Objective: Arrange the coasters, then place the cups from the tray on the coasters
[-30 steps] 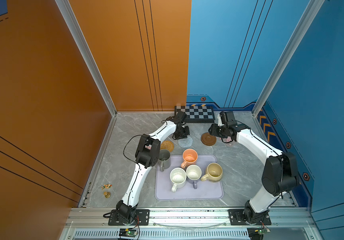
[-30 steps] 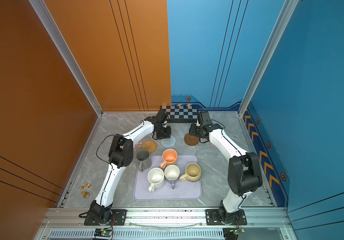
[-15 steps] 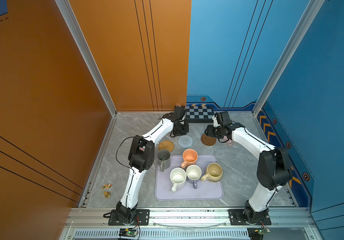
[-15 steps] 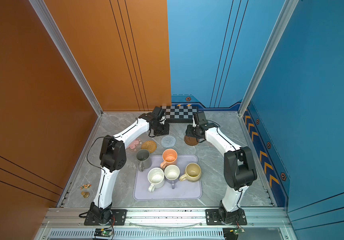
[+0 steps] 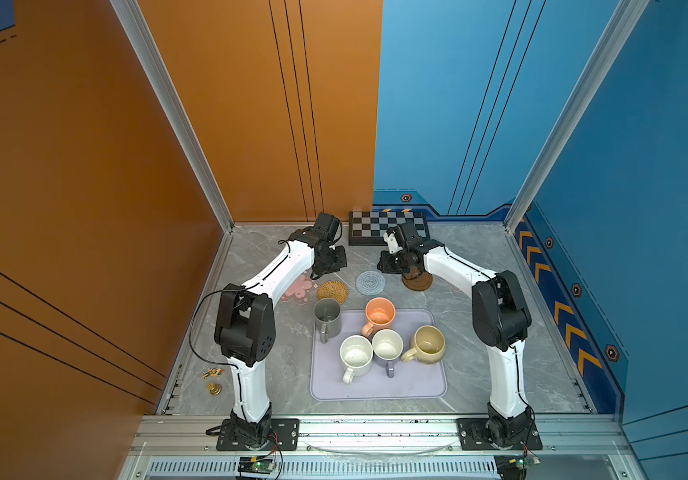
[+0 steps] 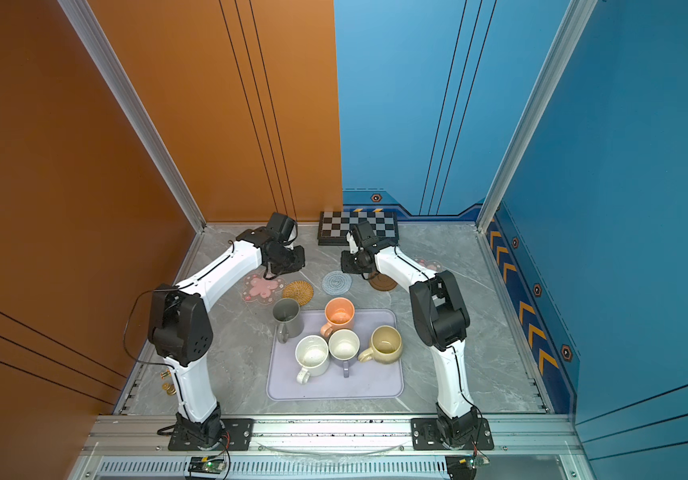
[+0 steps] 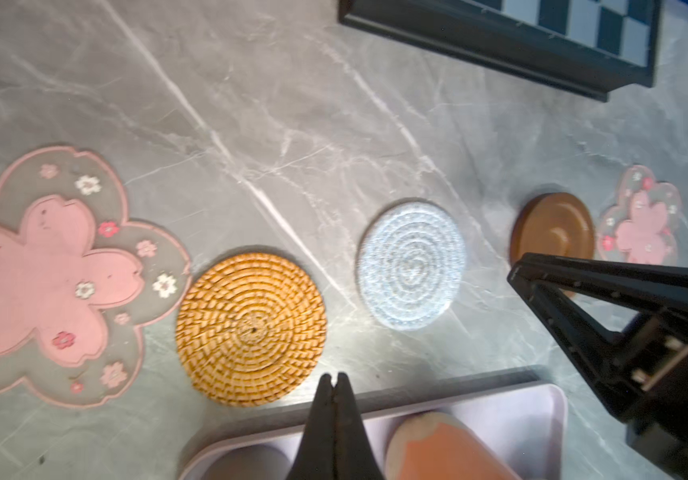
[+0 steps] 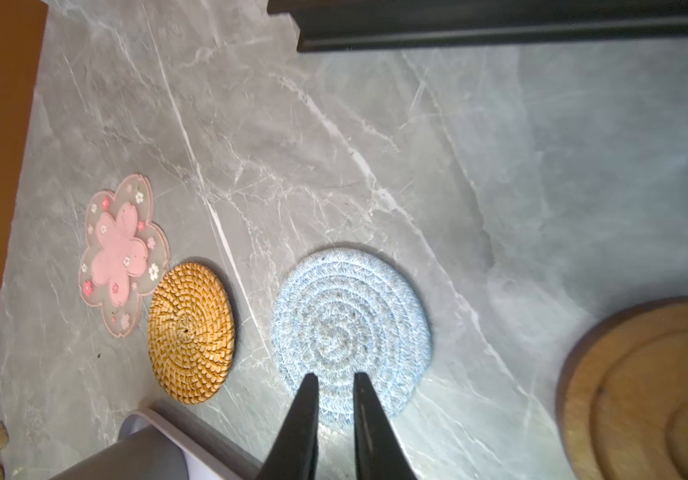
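Coasters lie flat in a row across the grey marble table [image 5: 542, 332], between the tray's far edge and the checkerboard [image 5: 388, 227] at the table's far edge. Left to right in both top views:
- pink flower coaster [image 5: 300, 286]
- rattan disc [image 5: 332, 290], just beside it
- grey-blue spiral disc [image 5: 370, 282]
- dark wooden disc [image 5: 419, 284], partly under the right arm
- second flower coaster [image 6: 428, 264], nearest the table's right edge

Tray [image 5: 377, 388] sits mid-table toward the near edge, with five cups upright on it. Grey cup [image 5: 327, 316] is at its far left corner and orange cup [image 5: 380, 316] at its far edge. Speckled white cup [image 5: 355, 354], lavender cup [image 5: 387, 344] and beige cup [image 5: 428, 344] stand side by side nearer the middle of the tray.

Left gripper [image 7: 334, 380] is clenched, tips pressed together and empty. It hangs above the table on the far side of the rattan disc. Right gripper [image 8: 336, 380] is pinched almost closed — only a thin slit shows between the tips, nothing in it. It hovers above the table by the spiral disc's edge, on the side toward the wooden disc — still clear of the disc.
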`<action>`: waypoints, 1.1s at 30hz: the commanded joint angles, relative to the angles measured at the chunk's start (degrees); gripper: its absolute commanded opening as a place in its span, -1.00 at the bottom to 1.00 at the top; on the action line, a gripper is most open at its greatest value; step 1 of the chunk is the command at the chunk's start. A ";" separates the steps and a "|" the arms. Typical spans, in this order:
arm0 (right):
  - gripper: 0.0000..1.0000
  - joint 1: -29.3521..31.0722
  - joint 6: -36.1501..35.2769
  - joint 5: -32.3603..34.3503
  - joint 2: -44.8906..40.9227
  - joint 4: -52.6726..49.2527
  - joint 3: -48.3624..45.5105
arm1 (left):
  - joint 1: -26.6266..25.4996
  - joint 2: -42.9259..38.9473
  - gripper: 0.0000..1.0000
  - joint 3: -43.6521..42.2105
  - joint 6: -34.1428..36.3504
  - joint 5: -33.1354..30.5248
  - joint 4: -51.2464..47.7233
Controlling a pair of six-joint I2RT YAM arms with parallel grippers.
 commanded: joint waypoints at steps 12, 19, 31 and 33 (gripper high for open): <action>-0.65 4.44 0.99 0.66 6.47 -1.27 2.40 | 2.72 -4.97 -0.53 -4.53 3.96 -2.01 -0.39; -0.68 3.96 0.46 2.93 9.06 -3.21 2.00 | 3.41 -5.39 -0.54 -5.49 3.63 -1.61 -0.07; -0.70 0.69 -0.50 5.67 8.17 -3.26 -0.14 | 4.91 -7.51 -0.54 -6.26 2.81 -0.89 -0.10; -0.70 0.33 -0.59 4.99 8.32 -3.16 0.02 | 4.86 -7.69 -0.54 -6.19 2.60 -0.74 -0.03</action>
